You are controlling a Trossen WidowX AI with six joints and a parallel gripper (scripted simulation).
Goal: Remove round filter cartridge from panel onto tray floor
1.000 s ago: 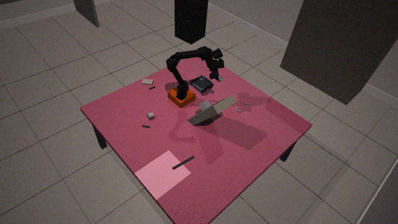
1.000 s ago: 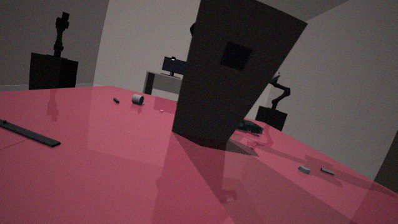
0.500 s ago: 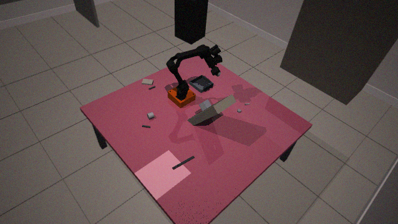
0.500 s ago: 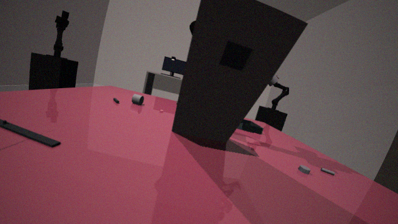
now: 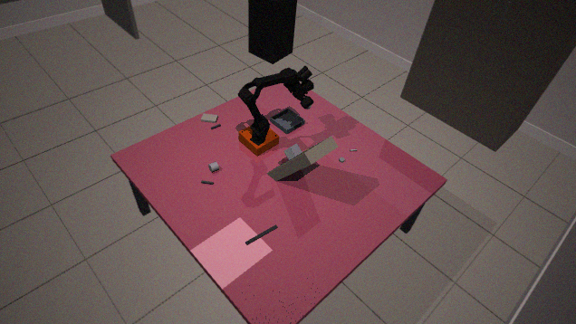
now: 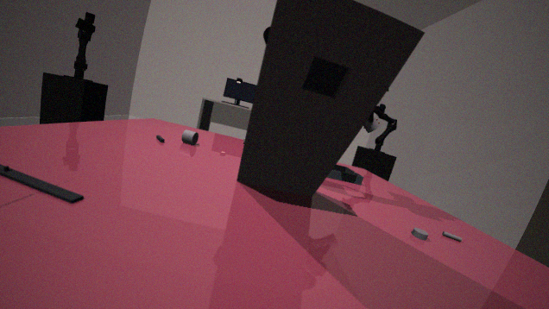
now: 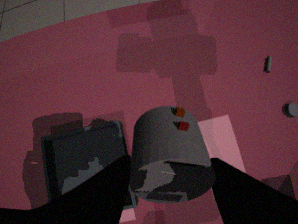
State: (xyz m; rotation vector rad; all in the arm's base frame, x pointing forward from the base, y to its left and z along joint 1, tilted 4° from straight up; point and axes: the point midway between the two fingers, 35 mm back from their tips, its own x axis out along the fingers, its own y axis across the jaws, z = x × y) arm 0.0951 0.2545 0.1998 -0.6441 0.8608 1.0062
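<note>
My gripper is shut on the grey round filter cartridge, held in the air. Two small orange-red marks show on the cartridge's side in the wrist view, and its near end lies between the fingers. Part of the cartridge shows past the panel's right edge in the exterior view. The dark tray lies on the table below, to the left of the cartridge in the wrist view. The tilted service panel stands apart from the gripper and hides most of the arm in the exterior view.
The orange arm base is beside the tray. A small disc and a short rod lie beyond the panel. A grey cylinder, a pale block and a long dark bar lie elsewhere.
</note>
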